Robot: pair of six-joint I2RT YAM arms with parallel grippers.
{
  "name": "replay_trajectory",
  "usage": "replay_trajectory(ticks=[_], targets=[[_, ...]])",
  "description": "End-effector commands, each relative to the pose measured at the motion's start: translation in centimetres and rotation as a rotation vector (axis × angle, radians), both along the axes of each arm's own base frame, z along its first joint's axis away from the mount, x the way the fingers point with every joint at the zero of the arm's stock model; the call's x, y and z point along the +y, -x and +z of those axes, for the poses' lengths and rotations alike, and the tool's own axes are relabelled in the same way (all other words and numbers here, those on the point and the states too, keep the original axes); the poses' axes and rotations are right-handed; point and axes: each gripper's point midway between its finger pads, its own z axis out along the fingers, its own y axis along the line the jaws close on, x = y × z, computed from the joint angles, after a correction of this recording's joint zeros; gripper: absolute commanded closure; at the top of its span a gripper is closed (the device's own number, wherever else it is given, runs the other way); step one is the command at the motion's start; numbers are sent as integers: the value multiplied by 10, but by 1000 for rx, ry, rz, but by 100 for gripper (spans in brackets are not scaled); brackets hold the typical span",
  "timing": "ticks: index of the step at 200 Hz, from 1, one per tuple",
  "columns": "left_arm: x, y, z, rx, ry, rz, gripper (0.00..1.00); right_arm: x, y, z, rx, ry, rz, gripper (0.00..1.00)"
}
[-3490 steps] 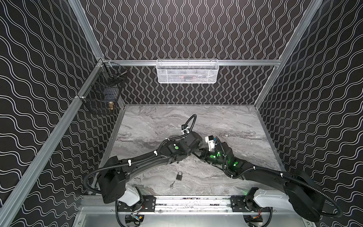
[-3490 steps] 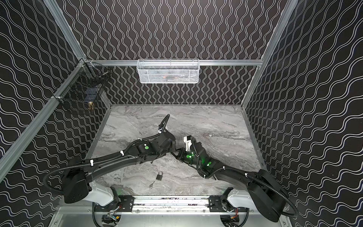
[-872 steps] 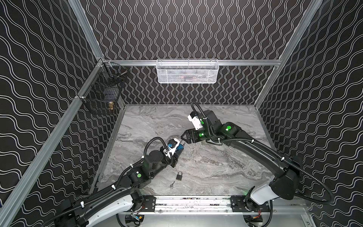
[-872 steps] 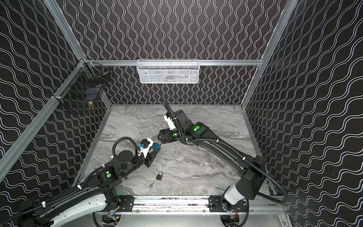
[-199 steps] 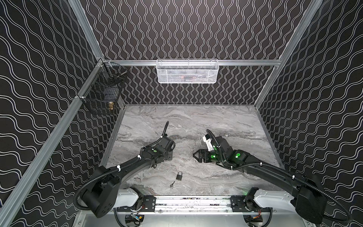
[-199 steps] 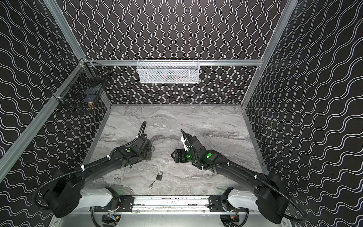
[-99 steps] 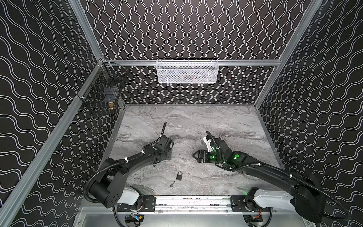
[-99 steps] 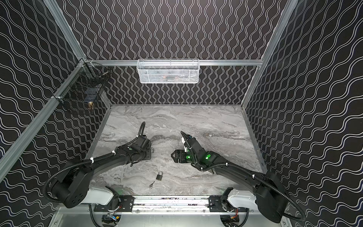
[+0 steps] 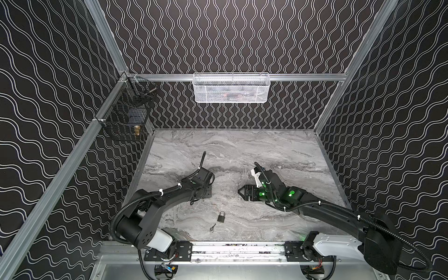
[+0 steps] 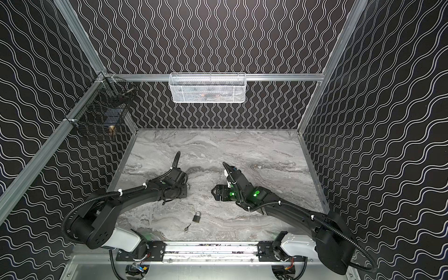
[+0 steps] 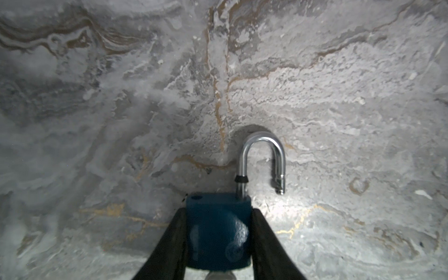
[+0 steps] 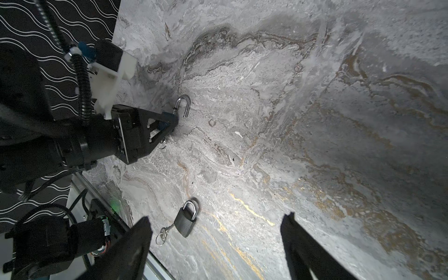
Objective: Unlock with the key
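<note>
The left jaws were clamped on the body of a blue padlock (image 11: 218, 230), held low over the grey marbled surface (image 9: 242, 150), left of centre. Its steel shackle (image 11: 261, 155) stood open, the free end clear of the body. The right jaws gaped wide and empty, pointing toward the left arm. Nearer the front edge, between both arms and apart from each, lay a dark padlock (image 9: 220, 216) with its shackle closed and a small key (image 9: 212, 227) at its base. A white mesh basket (image 9: 231, 88) hung on the back rail.
</note>
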Motion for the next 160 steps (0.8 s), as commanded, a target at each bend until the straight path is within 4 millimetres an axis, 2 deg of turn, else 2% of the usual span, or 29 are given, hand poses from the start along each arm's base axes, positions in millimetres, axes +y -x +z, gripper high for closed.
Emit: replay_trajectory(ticks=[1,17,42,96,143,160], targets=[[0,-3,1,-8,7,16,88,2,-5,6,-27,-14,-11,15],[1,-1,-1,-6,7,19,82,2,-5,5,-24,-8,-9,15],[1,0,-2,-6,9,20,65,2,-6,4,-23,-8,-12,15],[2,4,-3,4,11,16,50,3,-7,8,-30,-5,-13,15],[-2,3,8,-14,44,15,40,4,-7,12,-41,8,1,15],[-2,4,15,-31,60,16,28,4,-8,14,-49,27,10,15]])
